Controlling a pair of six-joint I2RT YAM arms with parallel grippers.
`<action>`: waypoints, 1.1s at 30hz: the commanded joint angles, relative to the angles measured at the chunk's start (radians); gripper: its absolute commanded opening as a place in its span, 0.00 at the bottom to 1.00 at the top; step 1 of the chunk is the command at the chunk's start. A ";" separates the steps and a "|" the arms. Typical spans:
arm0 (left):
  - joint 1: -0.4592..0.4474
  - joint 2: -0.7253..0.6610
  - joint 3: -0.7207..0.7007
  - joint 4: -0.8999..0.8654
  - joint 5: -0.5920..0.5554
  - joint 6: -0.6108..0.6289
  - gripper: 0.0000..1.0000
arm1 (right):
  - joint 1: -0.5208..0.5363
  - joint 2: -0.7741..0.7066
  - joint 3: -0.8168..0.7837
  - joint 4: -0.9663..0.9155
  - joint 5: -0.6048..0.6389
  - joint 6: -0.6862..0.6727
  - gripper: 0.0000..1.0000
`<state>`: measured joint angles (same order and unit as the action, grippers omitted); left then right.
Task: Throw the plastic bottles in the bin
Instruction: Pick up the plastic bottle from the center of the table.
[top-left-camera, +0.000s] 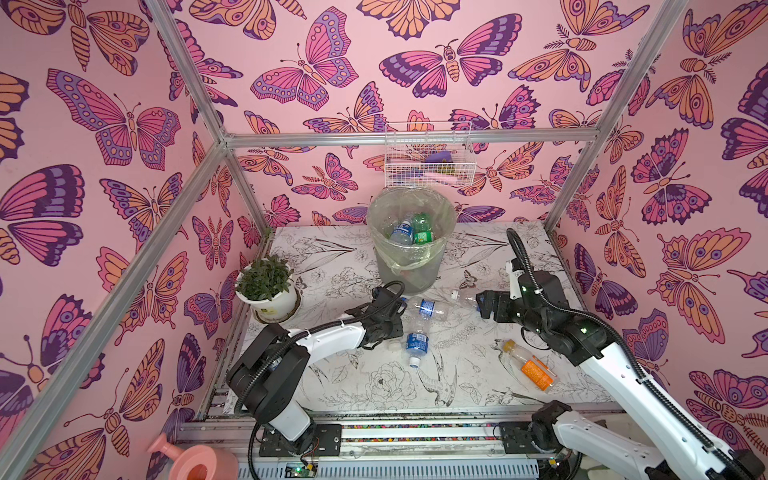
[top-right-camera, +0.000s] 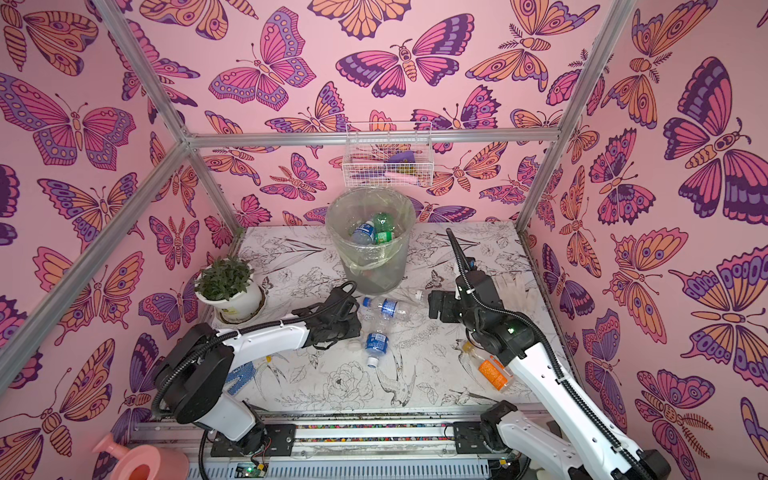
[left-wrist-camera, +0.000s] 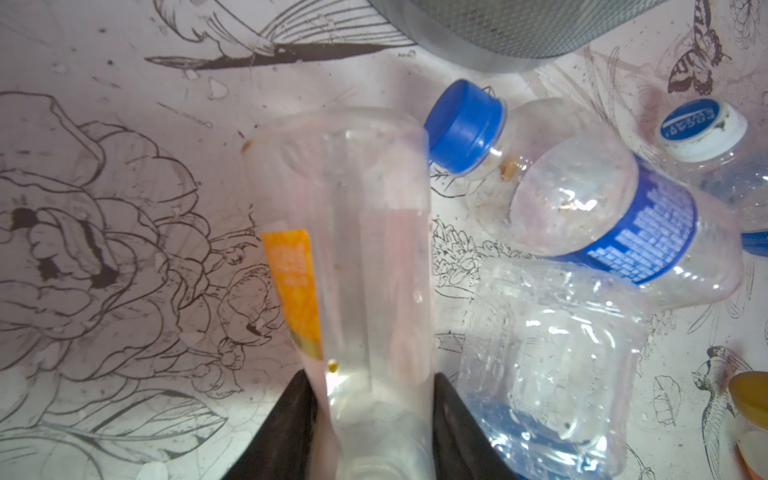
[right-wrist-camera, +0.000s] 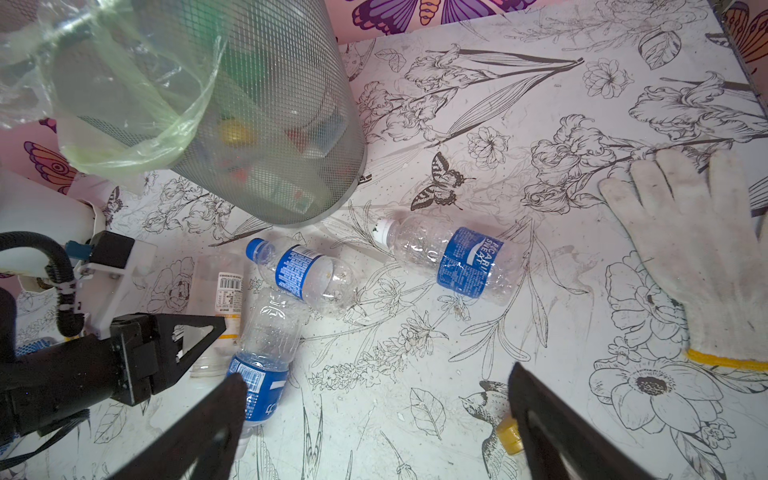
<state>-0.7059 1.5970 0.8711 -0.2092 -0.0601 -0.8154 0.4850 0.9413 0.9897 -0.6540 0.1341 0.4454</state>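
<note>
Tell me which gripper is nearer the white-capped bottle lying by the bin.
Right. The right gripper, open, hangs well above the white-capped bottle. The left gripper, part open around a clear orange-labelled bottle, sits beyond the blue-capped bottle that lies between.

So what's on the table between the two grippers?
Three blue-labelled bottles lie there: a blue-capped bottle, a white-capped bottle below the right gripper, and a crumpled bottle beside the left gripper. Both top views show them.
</note>
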 joint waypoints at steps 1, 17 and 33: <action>0.024 0.016 -0.012 -0.077 0.011 0.001 0.53 | -0.008 -0.010 -0.006 -0.016 0.016 0.007 0.99; 0.072 0.063 -0.005 -0.073 0.077 0.005 0.55 | -0.019 -0.013 -0.014 -0.019 0.015 0.008 0.99; 0.086 -0.048 -0.036 -0.111 0.057 0.026 0.31 | -0.022 -0.033 -0.011 -0.027 0.015 0.011 0.99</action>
<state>-0.6258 1.5929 0.8635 -0.2283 0.0219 -0.8101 0.4706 0.9195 0.9760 -0.6548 0.1375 0.4458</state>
